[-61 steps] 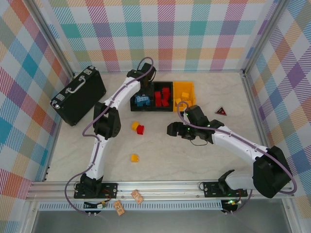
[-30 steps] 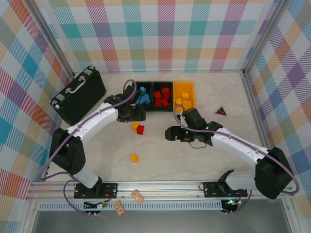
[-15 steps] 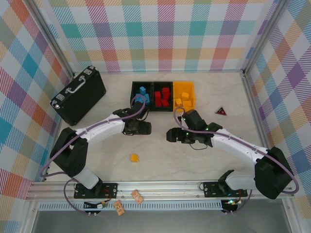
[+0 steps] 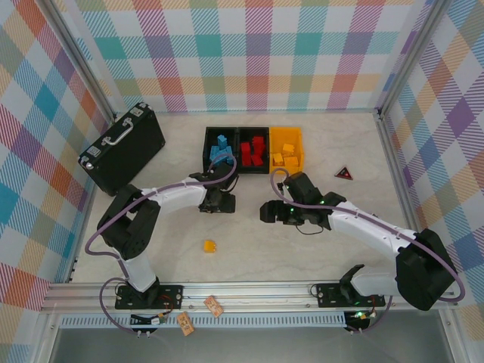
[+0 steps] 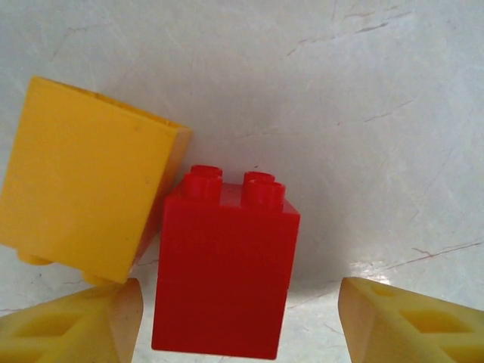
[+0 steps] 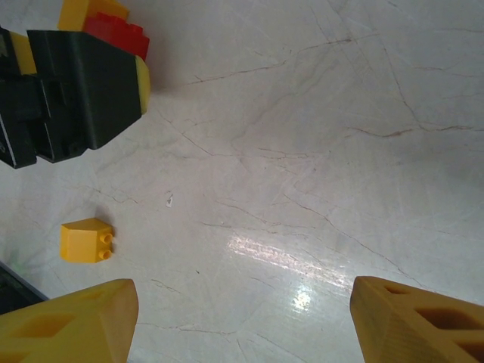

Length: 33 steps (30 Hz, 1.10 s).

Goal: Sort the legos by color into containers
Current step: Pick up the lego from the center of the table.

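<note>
Sorting under way: the left gripper (image 4: 219,201) hangs low over the pale table (image 4: 302,253), its jaws standing wide astride a red brick (image 5: 225,266). In the left wrist view the brick lies in the gap between the yellow fingertips (image 5: 79,329). It sits close to the fingertip at the left of that view, with a broad stretch of bare table before the other. Neither pad is seen pressing it. Its studs point away from the jaws. A yellow brick (image 5: 85,175) leans against the red one's far corner, just beyond the nearer fingertip and outside the gap.

The right gripper (image 4: 266,212) hovers near the left one but apart from it. Its jaws are also wide, with bare table between them. A second yellow brick (image 6: 85,240) lies alone ahead of one of its fingertips, outside the gap.

Beyond the left gripper's jaws stands a row of three joined bins (image 4: 239,130). The black bin (image 4: 207,155) closest to those jaws holds blue bricks (image 4: 221,150). The middle black bin (image 4: 255,170) holds red bricks (image 4: 255,150), and the yellow bin (image 4: 287,134) at the far end holds yellow bricks (image 4: 286,159).

A black briefcase (image 4: 121,147) lies well apart, off to the left arm's side. A small dark triangle (image 4: 345,172) sits beyond the right arm, clear of both sets of jaws.
</note>
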Motion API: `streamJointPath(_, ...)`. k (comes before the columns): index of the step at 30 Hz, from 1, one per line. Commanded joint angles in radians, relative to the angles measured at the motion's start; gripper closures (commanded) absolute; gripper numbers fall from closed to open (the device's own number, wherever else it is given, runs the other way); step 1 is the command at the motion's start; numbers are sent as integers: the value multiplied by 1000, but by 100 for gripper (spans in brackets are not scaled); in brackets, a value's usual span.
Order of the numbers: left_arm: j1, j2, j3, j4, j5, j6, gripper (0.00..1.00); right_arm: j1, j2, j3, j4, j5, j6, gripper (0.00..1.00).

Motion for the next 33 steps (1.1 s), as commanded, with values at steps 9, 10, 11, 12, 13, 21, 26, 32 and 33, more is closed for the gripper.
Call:
streamJointPath(9,-26,72,94,-19,-69,-4,44,6,4,-11,36,-8,13,26)
streamJointPath(10,-26,79,98,-23,-72,-6,46,6,1,-13,35,-6,13,26)
streamJointPath(11,-26,84,102,-28,-76,-7,47,6,-1,-14,34,-5,13,26)
streamJointPath(12,-26,89,106,-35,-80,-10,49,6,-3,-15,33,-5,14,26)
streamJointPath(13,-25,93,109,-38,-84,-11,51,6,-4,-17,33,-5,15,26)
streamJointPath(21,-35,93,127,-60,-100,-9,73,6,-2,-18,33,-6,15,26)
streamJointPath(26,-48,75,153,-102,-101,-8,74,6,-8,-15,32,-2,11,26)
streamJointPath(32,-72,31,221,-156,-82,-10,74,-2,-38,-18,28,6,24,25)
streamJointPath(33,-72,31,242,-166,-78,-11,74,-6,-45,-17,28,6,26,25)
